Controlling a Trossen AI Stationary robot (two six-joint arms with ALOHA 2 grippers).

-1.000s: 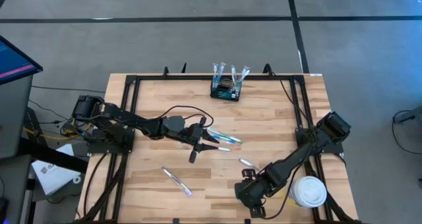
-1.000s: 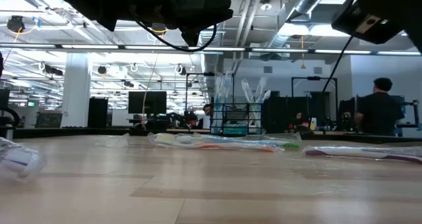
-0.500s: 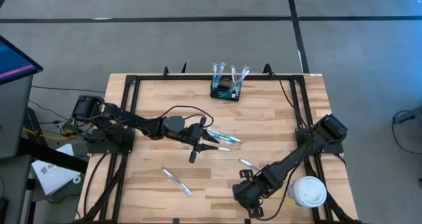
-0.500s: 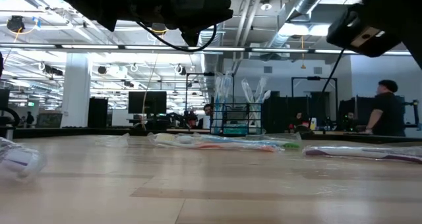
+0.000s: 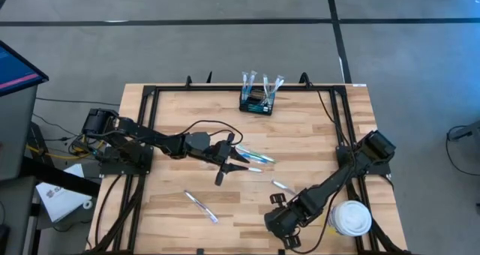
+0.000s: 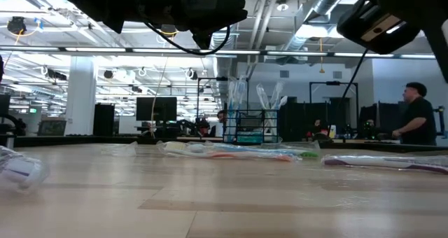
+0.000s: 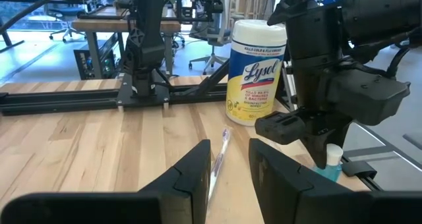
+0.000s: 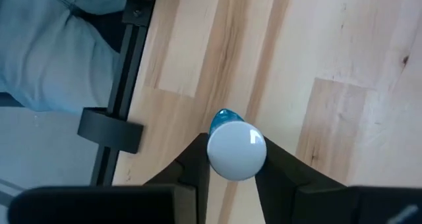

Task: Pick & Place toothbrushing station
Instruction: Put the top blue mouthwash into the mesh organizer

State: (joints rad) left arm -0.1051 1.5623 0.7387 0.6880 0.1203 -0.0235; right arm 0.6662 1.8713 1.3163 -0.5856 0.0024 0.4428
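wooden table [image 5: 307, 146], mesh holder [image 5: 256, 103] upright, long axis along far edge

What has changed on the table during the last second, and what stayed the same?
The right gripper has closed in around the small blue tube near the front edge, beside the wipes tub; its fingers now flank the white cap. The right arm shifted slightly to the left. A person in the background walked to the right. The left gripper, the toothbrushes and the toothbrushing station stayed in place.
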